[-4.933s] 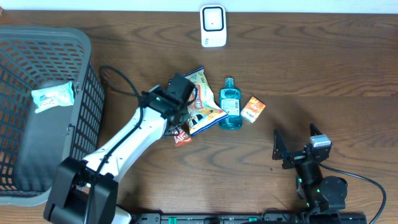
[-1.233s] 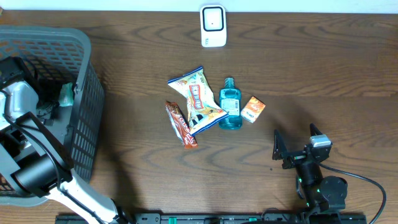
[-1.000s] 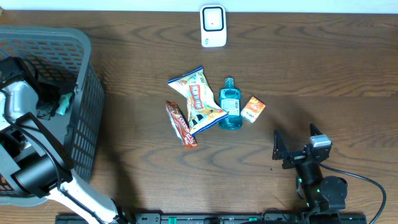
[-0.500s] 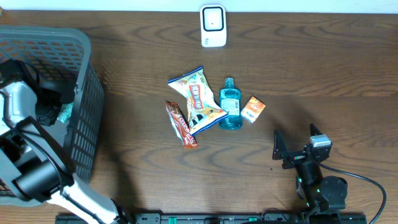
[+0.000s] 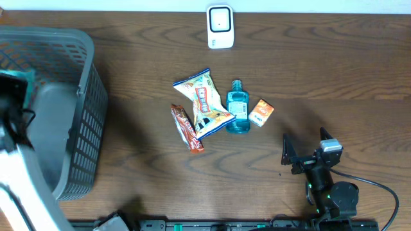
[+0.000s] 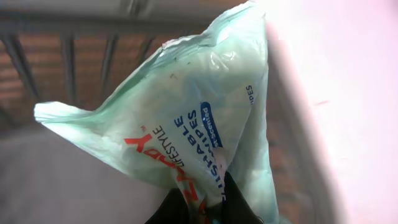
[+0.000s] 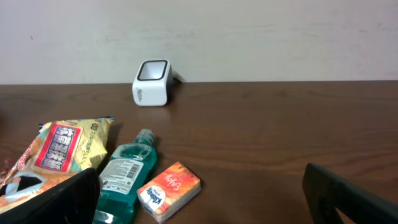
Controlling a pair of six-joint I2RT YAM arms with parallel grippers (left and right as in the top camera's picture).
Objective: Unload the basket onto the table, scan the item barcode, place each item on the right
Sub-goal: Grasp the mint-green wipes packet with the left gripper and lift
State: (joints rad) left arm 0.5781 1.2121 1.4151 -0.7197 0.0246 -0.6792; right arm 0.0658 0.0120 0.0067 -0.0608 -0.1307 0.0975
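My left gripper (image 6: 202,202) is shut on the lower edge of a pale green wipes packet (image 6: 186,124), which hangs above the grey basket (image 5: 70,58). Overhead, only a teal corner of the packet (image 5: 27,75) shows beside the raised white left arm at the far left. No barcode shows on the side of the packet facing the wrist camera. The white scanner (image 5: 219,26) stands at the table's back edge, also in the right wrist view as the scanner (image 7: 152,82). My right gripper (image 5: 305,146) rests open at the front right, nothing between its fingers.
A snack bag (image 5: 204,102), a teal mouthwash bottle (image 5: 237,108), an orange tissue pack (image 5: 261,111) and a chocolate bar (image 5: 187,128) lie together mid-table. The basket's tall mesh wall stands between my left arm and those items.
My left gripper closed on the wipes packet inside the basket and lifted it up and to the left. The right arm has not moved.
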